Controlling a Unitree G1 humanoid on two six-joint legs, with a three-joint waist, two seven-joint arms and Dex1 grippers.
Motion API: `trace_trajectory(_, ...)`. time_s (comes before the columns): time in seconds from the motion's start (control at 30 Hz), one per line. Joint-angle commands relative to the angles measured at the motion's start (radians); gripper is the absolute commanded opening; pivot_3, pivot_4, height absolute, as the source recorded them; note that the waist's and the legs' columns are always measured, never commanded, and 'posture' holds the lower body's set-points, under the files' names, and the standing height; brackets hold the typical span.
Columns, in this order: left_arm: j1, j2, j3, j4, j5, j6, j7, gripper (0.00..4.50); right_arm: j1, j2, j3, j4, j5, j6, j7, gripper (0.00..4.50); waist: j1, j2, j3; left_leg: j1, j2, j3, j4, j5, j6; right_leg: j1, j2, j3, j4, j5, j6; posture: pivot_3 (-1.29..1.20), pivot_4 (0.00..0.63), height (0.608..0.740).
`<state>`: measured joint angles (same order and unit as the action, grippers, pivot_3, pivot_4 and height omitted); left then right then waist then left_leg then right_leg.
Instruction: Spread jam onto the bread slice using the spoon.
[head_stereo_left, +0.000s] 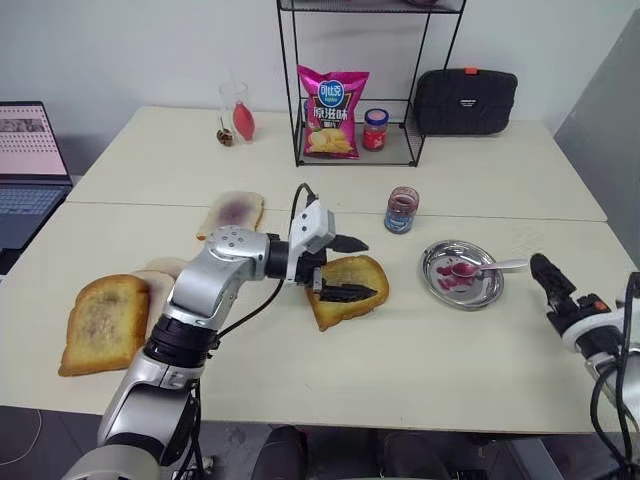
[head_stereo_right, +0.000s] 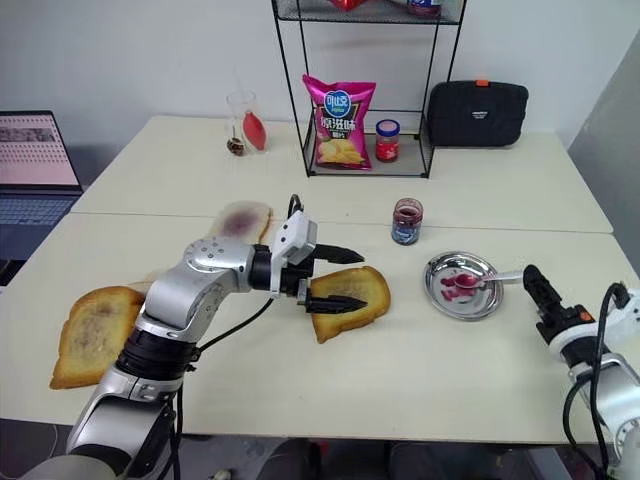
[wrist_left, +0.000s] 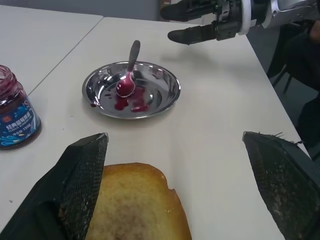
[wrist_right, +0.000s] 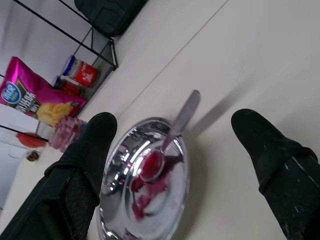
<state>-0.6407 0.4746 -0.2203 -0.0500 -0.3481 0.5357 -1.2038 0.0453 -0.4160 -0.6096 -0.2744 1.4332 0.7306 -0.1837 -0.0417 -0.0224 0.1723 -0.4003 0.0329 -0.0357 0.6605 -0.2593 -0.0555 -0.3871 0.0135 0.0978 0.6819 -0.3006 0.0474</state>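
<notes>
Under left claw (head_stereo_left: 338, 268), bread slice (head_stereo_left: 352, 275)

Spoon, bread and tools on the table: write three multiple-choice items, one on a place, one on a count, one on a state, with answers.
1. Where does the spoon lie?
A. In the metal dish
B. In the jam jar
C. On the bread slice

2. How many jars stand on the wire rack?
A. None
B. One
C. Three

3. How is the left tool set?
A. Shut on the spoon
B. Open, empty, over the bread slice
C. Shut on the jar

Answers:
1. A: the bowl sits among jam smears in the dish, handle over the rim.
2. B: one blue-lidded jar stands beside the chip bag.
3. B: the left wrist view shows both fingers wide apart, nothing between them.
</notes>
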Motion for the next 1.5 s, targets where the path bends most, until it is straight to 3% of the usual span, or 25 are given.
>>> trace_trajectory(0.03, 0.009, -0.003, 0.005, -0.053, -0.022, 0.007, 0.021, 4.48, -0.058, -0.017, 0.009, 0.067, -0.024, -0.017, 0.033, 4.5, 0.001, 0.0, 0.0, 0.0, 0.0, 0.0, 0.0, 0.0, 0.0, 0.0, 0.0, 0.0, 0.0, 0.0, 0.0, 0.0, 0.15, 0.74)
trace_trajectory(0.73, 0.012, -0.023, -0.015, -0.083, -0.042, 0.032, 0.076, 4.48, -0.239, -0.003, 0.047, 0.341, -0.229, -0.049, 0.191, 4.5, 0.001, 0.002, 0.001, -0.001, 0.0, 0.001, 0.0, 0.0, 0.0, -0.001, 0.0, 0.0, 0.0, 0.0, 0.0, 0.0, 0.15, 0.74)
trace_trajectory(1.03, -0.002, -0.025, -0.021, -0.067, -0.036, 0.022, 0.079, 4.5, -0.311, -0.014, 0.043, 0.445, -0.296, -0.052, 0.266, 2.77, -0.002, 0.002, 0.001, 0.0, 0.0, 0.002, 0.0, 0.0, 0.0, -0.001, 0.0, 0.001, 0.0, 0.0, -0.001, 0.0, 0.15, 0.74)
trace_trajectory(1.4, 0.001, -0.012, -0.015, -0.069, -0.036, 0.024, 0.079, 4.5, -0.314, -0.005, 0.021, 0.448, -0.319, -0.036, 0.307, 0.24, -0.008, 0.002, 0.001, 0.0, 0.0, 0.002, 0.0, 0.0, 0.0, -0.001, 0.0, 0.001, 0.0, 0.001, -0.001, 0.0, 0.15, 0.74)
trace_trajectory(1.5, -0.005, -0.009, -0.016, -0.062, -0.033, 0.022, 0.076, 4.5, -0.306, -0.006, 0.016, 0.424, -0.303, -0.02, 0.32, 0.01, -0.009, 0.002, 0.001, 0.0, -0.001, 0.002, 0.0, 0.0, 0.0, 0.0, -0.001, 0.001, 0.0, 0.001, 0.0, 0.0, 0.15, 0.74)
